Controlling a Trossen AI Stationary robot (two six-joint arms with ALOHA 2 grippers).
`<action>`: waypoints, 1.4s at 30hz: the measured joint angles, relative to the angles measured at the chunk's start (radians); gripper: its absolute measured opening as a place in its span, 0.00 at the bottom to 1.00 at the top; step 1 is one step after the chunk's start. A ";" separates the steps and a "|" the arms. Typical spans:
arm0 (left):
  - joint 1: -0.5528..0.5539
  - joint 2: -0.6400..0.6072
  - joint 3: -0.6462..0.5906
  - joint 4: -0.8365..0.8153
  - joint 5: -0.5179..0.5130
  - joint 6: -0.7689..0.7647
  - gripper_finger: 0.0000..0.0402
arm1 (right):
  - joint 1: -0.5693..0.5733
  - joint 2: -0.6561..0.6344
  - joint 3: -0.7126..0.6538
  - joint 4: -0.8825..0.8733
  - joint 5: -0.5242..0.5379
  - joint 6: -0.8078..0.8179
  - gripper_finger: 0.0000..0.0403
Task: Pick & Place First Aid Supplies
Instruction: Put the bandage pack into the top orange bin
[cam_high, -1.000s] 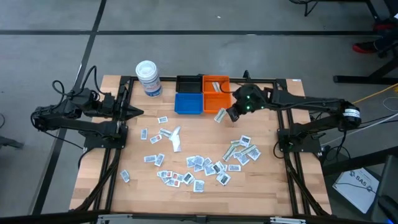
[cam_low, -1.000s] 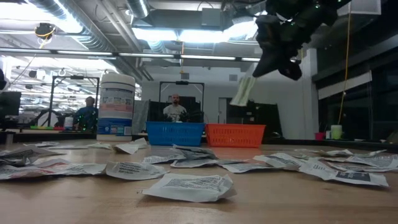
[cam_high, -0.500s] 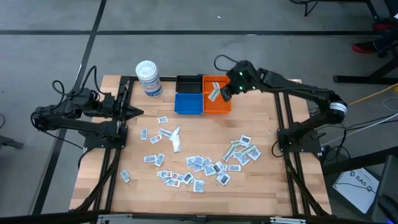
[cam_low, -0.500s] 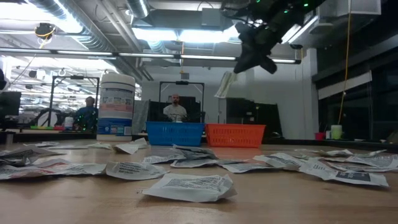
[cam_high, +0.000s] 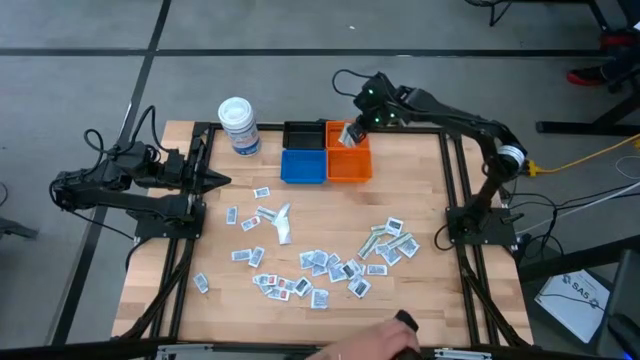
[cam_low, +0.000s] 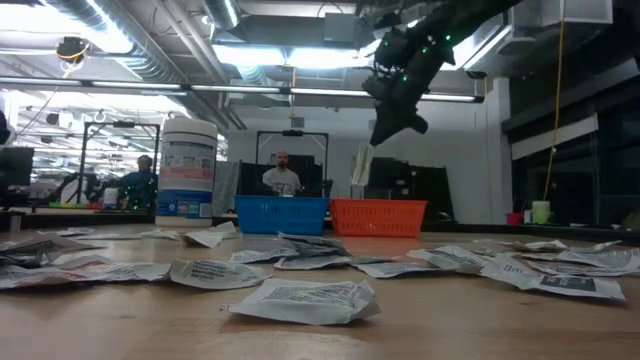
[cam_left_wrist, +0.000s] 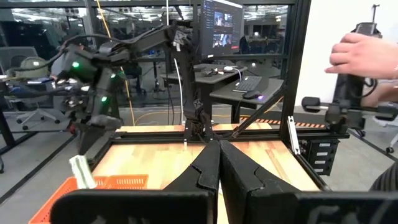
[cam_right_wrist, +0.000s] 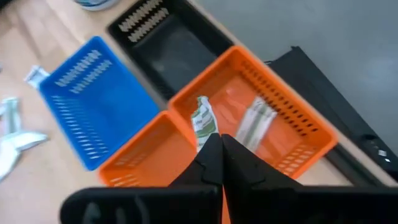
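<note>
orange bin (cam_high: 349, 150) under right gripper (cam_high: 352, 133) pinching 1 sachet (cam_right_wrist: 202, 123)

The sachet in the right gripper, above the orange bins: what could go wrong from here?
1. The sachet hangs near the wall between the two orange bins, so on release it may drop into the wrong bin.
2. The right gripper pinches only its end; the sachet could stick to a finger.
</note>
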 joint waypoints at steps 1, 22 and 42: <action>0.000 0.000 0.000 0.000 0.000 0.000 0.01 | -0.008 0.009 0.004 0.000 0.000 -0.010 0.00; 0.000 0.000 0.000 0.000 0.000 0.000 0.01 | -0.090 0.148 0.005 -0.035 -0.001 -0.211 0.00; 0.000 0.000 0.000 0.000 0.000 0.000 0.01 | -0.090 0.159 0.005 -0.030 -0.052 -0.259 0.24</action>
